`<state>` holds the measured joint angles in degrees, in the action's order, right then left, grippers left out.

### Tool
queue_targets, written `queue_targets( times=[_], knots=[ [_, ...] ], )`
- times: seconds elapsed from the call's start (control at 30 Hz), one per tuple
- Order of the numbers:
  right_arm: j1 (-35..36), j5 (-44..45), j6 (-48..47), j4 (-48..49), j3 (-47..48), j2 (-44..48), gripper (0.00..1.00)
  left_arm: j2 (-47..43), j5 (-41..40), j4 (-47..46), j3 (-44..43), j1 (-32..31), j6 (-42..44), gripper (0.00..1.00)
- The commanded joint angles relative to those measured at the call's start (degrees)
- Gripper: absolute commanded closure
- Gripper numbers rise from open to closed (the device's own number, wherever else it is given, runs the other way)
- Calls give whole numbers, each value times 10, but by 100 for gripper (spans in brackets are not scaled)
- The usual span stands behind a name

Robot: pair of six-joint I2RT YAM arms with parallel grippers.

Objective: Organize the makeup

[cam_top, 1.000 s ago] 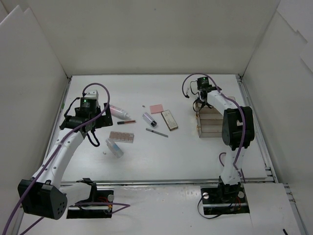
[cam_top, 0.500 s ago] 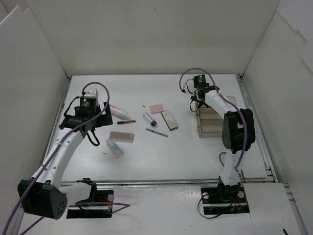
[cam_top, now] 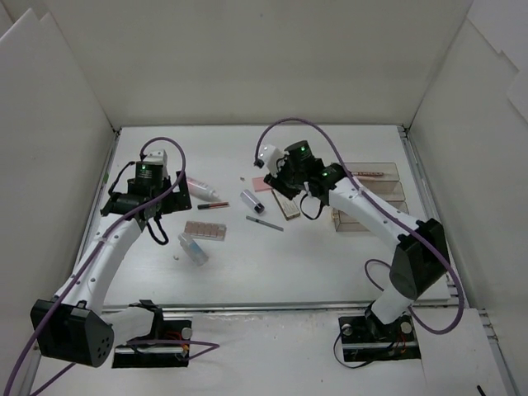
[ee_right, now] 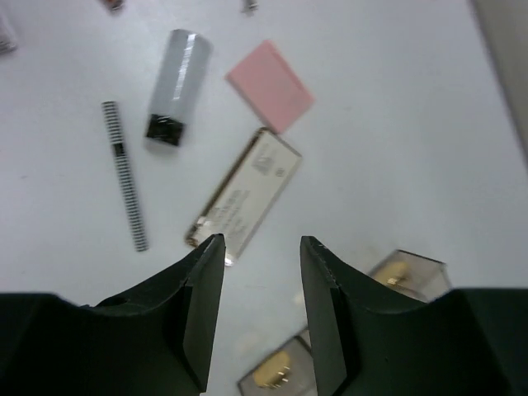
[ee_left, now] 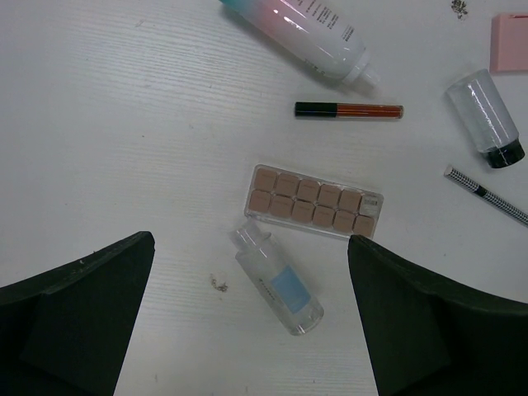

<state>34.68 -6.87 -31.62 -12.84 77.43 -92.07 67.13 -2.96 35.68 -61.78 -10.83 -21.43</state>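
Note:
The makeup lies mid-table: a pink bottle with a clear cap (cam_top: 200,189), a red pencil (cam_top: 213,205), a brown palette (cam_top: 205,229), a clear bottle with a blue label (cam_top: 194,249), a small dark-capped bottle (cam_top: 252,200), a striped grey pencil (cam_top: 264,223), a pink square (cam_top: 263,183) and a flat compact (cam_top: 286,203). My left gripper (ee_left: 252,241) is open and empty above the clear bottle (ee_left: 276,277) and the palette (ee_left: 314,200). My right gripper (ee_right: 261,241) is open and empty, hovering over the compact (ee_right: 244,195), near the pink square (ee_right: 270,85).
The clear acrylic tiered box (cam_top: 369,198) stands at the right, with a thin pinkish pencil (cam_top: 369,173) lying on its top tier. Its corner shows in the right wrist view (ee_right: 412,272). White walls close in the table on three sides.
My right arm has swung left from the top of the acrylic box to above the compact, leaving a pencil on the box. The left arm has not moved.

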Motion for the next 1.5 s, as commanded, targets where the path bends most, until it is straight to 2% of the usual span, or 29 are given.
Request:
queue_targets(
  times=[0.0, 0.13, 0.43, 0.77, 1.0, 1.13, 1.27, 1.33, 1.47],
  knots=[
    [26, -69, 59, -3, -18, -31, 61, -20, 2, -18, -19, -2, -5, 1],
    [48, -88, 86, -3, -10, -81, 63, -36, 0, -10, -12, -2, -6, 1],
    [58, -97, 73, -3, 15, -162, 66, -72, -13, 13, 3, -2, -7, 1],
    [68, -84, 54, -3, 23, -210, 67, -85, -15, 16, 17, -2, -8, 1],
    [81, -61, 45, -4, 4, -217, 73, -78, -15, 11, 17, -2, -9, 1],
    [84, -66, 35, -4, -3, -207, 86, -74, -13, 9, 12, -2, -9, 1],
    [90, -47, -9, -19, -10, -153, 98, -70, -14, 10, 6, -2, -6, 1],
    [90, -22, -35, -52, 1, -125, 100, -69, -14, 10, 3, -2, -5, 1],
    [47, -4, -88, -77, 5, -21, 100, -66, -13, 7, 3, -2, -5, 1]
  ],
)
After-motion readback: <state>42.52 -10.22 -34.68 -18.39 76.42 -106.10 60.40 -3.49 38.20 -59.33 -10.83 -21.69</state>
